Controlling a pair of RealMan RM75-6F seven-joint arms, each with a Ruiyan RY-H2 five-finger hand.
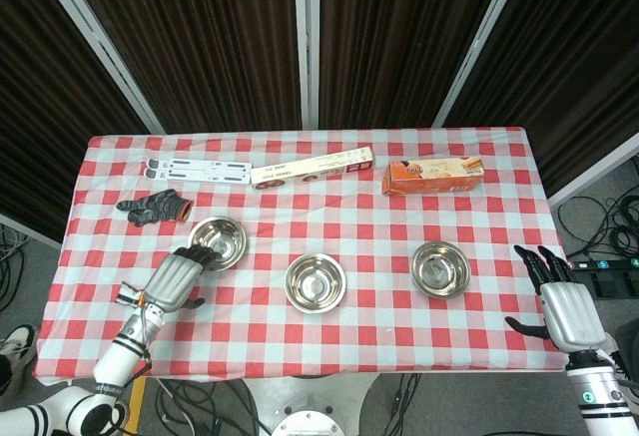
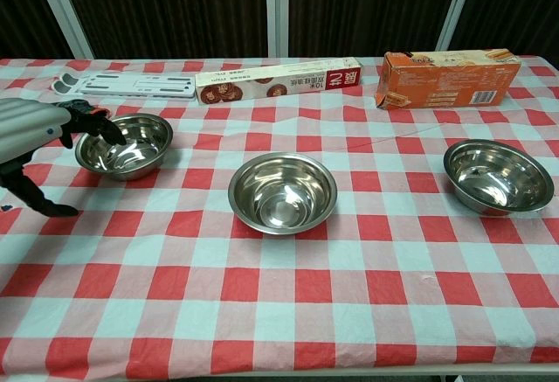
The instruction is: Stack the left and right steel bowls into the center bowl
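Looks like a lab/test rig, not a home: red-white checked tablecloth (image 1: 399,226) on table w/ dark ribbed curtain panels (image 1: 210,37) behind, loose black cables (image 1: 599,231) on grey floor.

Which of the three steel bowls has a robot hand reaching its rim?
The left bowl, nearest the grey glove: the left hand has its fingertips at its rim. The center bowl and right bowl stand untouched.

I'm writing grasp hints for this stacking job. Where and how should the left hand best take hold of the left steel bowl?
Probably by the near-left rim. The left bowl sits upright and open, its thin lip the only graspable edge. The left hand is already at that side, fingers over the rim, thumb low outside, so a pinch across the wall suits.
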